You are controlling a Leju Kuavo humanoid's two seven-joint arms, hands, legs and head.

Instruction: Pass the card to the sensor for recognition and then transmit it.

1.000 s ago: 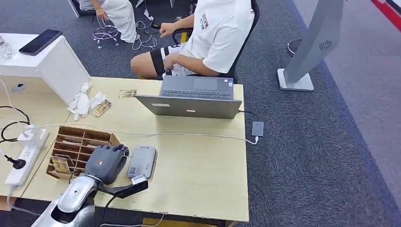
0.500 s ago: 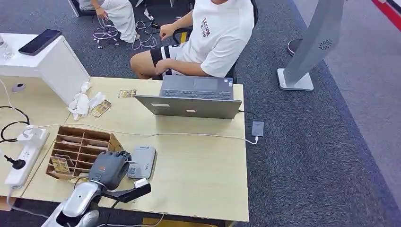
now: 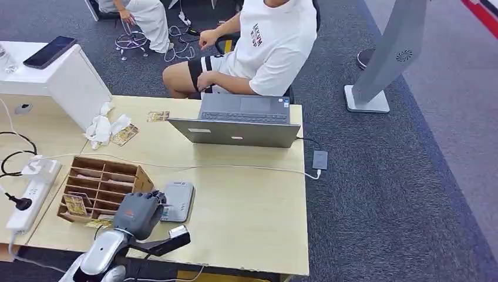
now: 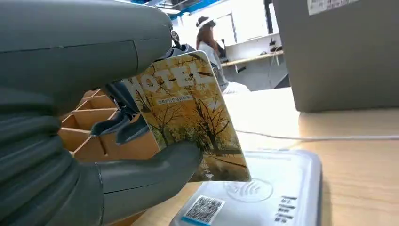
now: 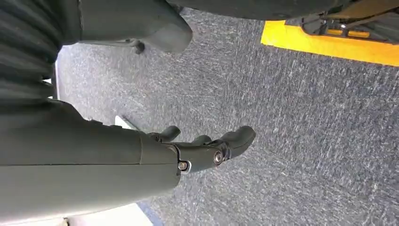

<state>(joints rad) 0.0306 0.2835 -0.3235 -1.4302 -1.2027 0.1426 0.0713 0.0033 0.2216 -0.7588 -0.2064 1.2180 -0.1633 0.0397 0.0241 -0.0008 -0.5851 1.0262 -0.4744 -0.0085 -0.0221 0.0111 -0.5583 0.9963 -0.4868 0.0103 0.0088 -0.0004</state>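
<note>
My left hand (image 3: pixel 138 214) hovers at the near left edge of the grey card reader (image 3: pixel 177 201) on the wooden table. It pinches a hotel card (image 4: pixel 188 115) with an autumn-tree picture between thumb and fingers. In the left wrist view the card hangs tilted just above the reader (image 4: pixel 263 193), near its contactless symbol and QR sticker. My right hand (image 5: pixel 207 150) hangs beside the body over grey carpet, its fingers loosely apart, holding nothing.
A wooden card organizer (image 3: pixel 101 186) with cards stands left of the reader. An open laptop (image 3: pixel 238 122) sits at the table's far side, with a seated person (image 3: pixel 261 47) behind it. A power strip (image 3: pixel 32 194) and cables lie at the left; a white cable (image 3: pixel 235 168) crosses the table.
My left hand with the card has drawn back toward the table's near edge and slightly right, covering more of the reader. The seated person shifted a little.
</note>
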